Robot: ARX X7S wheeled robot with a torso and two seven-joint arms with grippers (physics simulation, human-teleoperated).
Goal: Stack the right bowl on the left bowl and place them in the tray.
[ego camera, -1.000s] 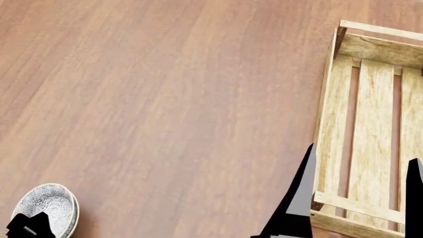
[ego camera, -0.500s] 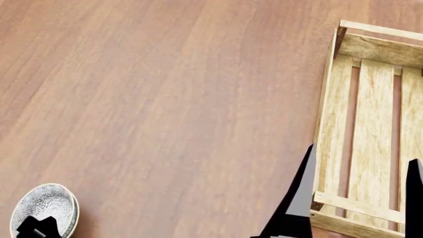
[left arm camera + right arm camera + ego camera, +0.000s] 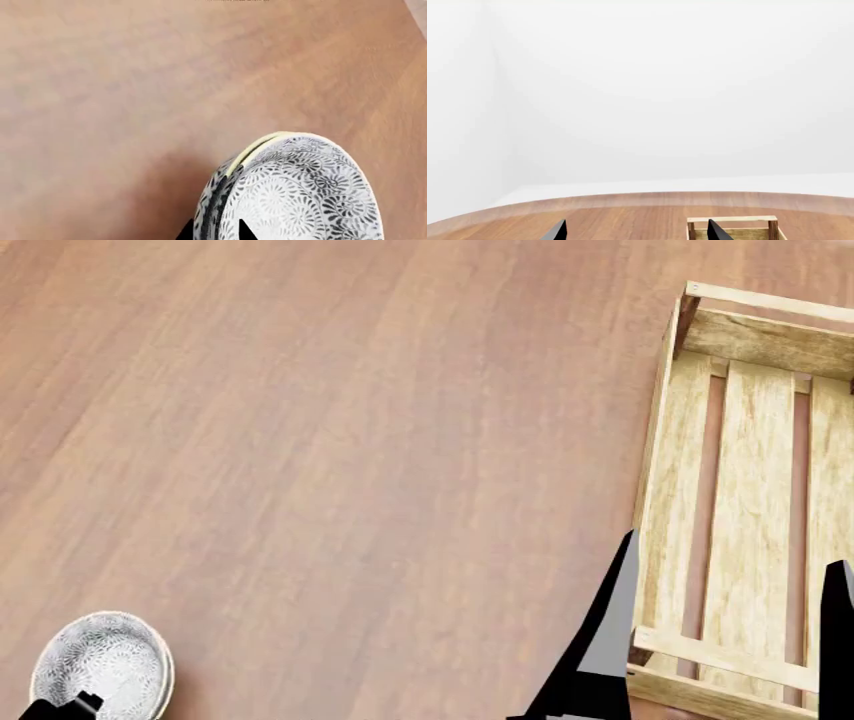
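Note:
A grey-and-white patterned bowl (image 3: 104,660) shows at the head view's bottom-left corner. A second, pale-yellow rim (image 3: 257,146) sits tight against its rim, so two bowls appear nested. My left gripper (image 3: 215,235) (image 3: 64,708) has one fingertip on each side of that rim wall, shut on it. The tray (image 3: 663,440), a light-wood slatted crate, lies at the right with nothing in it. My right gripper (image 3: 733,552) (image 3: 637,234) hovers open over the tray's near-left end, holding nothing. The tray's far wall (image 3: 730,220) shows in the right wrist view.
A brown wooden tabletop (image 3: 374,460) stretches between the bowls and the tray. Its curved far edge (image 3: 627,200) meets a plain white background in the right wrist view.
My left gripper has slid toward the head view's bottom edge, so less of it shows. The bowls have shifted slightly right with it and look a little larger. The right arm has not moved.

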